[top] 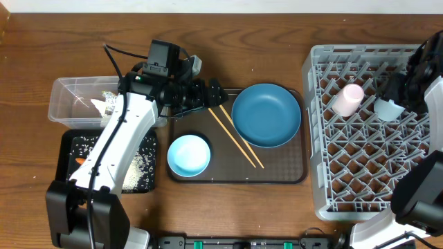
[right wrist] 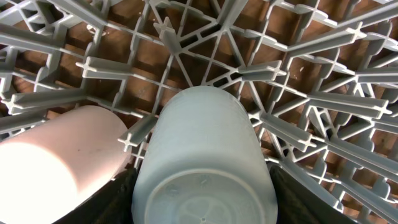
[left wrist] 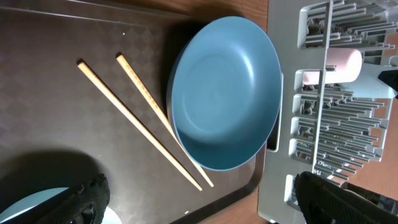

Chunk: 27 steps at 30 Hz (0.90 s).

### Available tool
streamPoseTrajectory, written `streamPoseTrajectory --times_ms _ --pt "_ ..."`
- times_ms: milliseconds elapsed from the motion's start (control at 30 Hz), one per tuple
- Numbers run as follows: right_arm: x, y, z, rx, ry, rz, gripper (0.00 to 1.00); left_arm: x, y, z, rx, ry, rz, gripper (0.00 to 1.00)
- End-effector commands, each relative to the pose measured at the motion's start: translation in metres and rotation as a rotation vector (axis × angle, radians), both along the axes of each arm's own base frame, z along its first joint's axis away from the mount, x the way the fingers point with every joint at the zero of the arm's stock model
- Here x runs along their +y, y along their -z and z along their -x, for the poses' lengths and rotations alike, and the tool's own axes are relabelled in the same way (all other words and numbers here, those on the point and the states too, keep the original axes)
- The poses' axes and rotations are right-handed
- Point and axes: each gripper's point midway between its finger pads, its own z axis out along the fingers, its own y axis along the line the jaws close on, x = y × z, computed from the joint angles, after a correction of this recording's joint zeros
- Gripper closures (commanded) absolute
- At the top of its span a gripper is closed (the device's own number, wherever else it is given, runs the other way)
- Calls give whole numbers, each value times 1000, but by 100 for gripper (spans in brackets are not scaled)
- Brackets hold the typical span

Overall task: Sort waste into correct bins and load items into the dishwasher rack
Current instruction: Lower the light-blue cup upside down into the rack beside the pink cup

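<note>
My left gripper (top: pixel 210 94) hangs open over the brown serving tray's far left corner, holding nothing; in the left wrist view (left wrist: pixel 205 205) the chopsticks and blue plate show between its fingers. Ahead of it lie two wooden chopsticks (left wrist: pixel 143 118) and the round blue plate (left wrist: pixel 224 99). A pale bluish-white bowl (top: pixel 188 154) sits at the tray's near left. Over the grey dishwasher rack (top: pixel 367 173), my right gripper (right wrist: pixel 202 202) is shut on the light blue cup (right wrist: pixel 205 155), bottom toward the camera. The pinkish-white cup (right wrist: pixel 56 162) lies in the rack just beside it.
At the left stand the clear tub (top: pixel 66 104), holding a snack wrapper (top: pixel 109 104), and the black tray (top: pixel 142 162) with scattered rice and a bit of orange carrot (top: pixel 81 161). My left arm crosses above both. The serving tray (top: pixel 277 169) lies between bins and rack.
</note>
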Motion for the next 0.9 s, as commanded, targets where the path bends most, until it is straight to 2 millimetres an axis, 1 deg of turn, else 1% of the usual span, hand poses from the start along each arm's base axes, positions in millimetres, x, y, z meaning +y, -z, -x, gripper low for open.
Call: streamPoseTrajectory --times_ms 0,167,400,867 --pt "5 -14 1 -42 5 -24 82 2 -10 -2 -39 3 -8 2" --pt "4 -33 -1 -82 5 -9 84 2 -10 -2 -39 3 -8 2" --pt "4 -49 -2 -128 4 7 86 2 -10 -2 -39 3 -8 2" --pt "1 -53 -6 -157 5 12 88 2 -10 -2 -39 3 -8 2"
